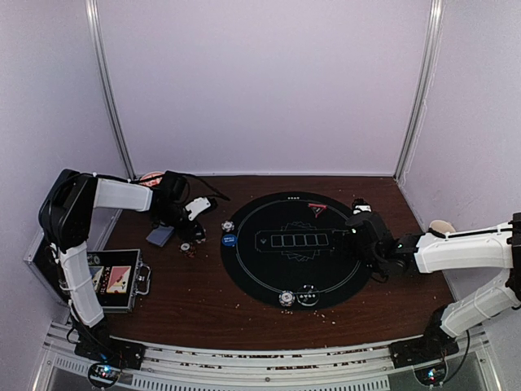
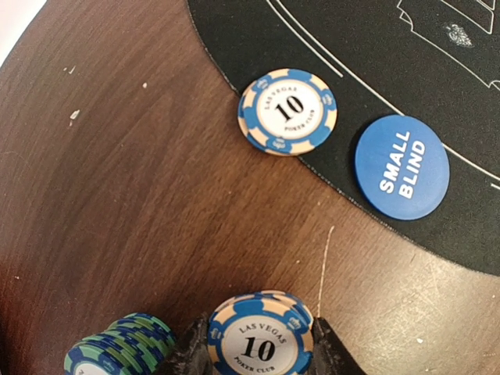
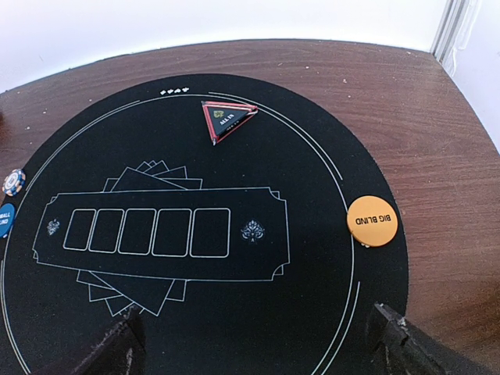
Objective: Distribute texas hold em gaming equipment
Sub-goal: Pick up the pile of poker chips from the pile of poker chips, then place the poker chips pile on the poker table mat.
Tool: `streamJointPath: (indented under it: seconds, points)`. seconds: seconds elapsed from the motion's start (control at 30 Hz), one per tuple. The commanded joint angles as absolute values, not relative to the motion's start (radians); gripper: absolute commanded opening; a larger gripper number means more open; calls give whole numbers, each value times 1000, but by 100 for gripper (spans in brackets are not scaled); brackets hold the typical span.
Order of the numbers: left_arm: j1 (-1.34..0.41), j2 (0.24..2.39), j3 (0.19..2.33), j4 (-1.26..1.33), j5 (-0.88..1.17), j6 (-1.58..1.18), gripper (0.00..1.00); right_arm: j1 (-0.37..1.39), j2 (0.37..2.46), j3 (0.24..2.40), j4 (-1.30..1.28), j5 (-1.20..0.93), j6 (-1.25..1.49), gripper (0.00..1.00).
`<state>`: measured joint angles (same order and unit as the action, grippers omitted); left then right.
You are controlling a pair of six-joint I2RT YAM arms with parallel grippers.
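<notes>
Pinching LAS VEGAS chips (image 2: pixel 260 332), left hand (image 2: pixel 258 349)

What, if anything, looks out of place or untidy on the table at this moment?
Pale specks dot the wooden table like debris, and one blue 10 chip straddles the black mat's edge, partly on wood.

Blue-striped chips (image 2: pixel 287 111) read "LAS VEGAS 10 POKER CLUB", blue button (image 2: pixel 401 166) says "SMALL BLIND", orange button (image 3: pixel 372 221) shows "BIG BLIND".

Smooth plastic chips (image 2: pixel 262 340), scuffed wooden table (image 2: pixel 117 195)
</notes>
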<state>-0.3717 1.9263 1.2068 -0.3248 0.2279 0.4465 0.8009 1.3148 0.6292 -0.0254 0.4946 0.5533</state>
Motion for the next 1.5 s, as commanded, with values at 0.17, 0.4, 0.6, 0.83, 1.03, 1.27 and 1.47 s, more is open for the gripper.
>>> streamJointPath:
  seconds: [0.17,0.4,0.6,0.83,1.03,1.27,1.47]
  points:
    - [-369,1869,1273,-371,279,437,33,805,1312,638,-13,510,558,100]
    - [-440,1861,1374,-413,280,420,33,805,1301,634,-12,520,563,100]
    - [-567,1931,1505,-440,277,393,33,806,1273,623,-15,553,577,100]
    - [-692,2089,1698,-459,322,326,33,806,1218,598,-6,590,582,100]
    - [-770,2222,1808,-461,291,279,33,806,1198,593,-9,599,587,100]
    - [-824,2318,1843,-459,237,262,33,805,1186,589,-4,588,582,100]
    - [-842,2358,1842,-459,231,256,35,806,1191,590,0,582,578,100]
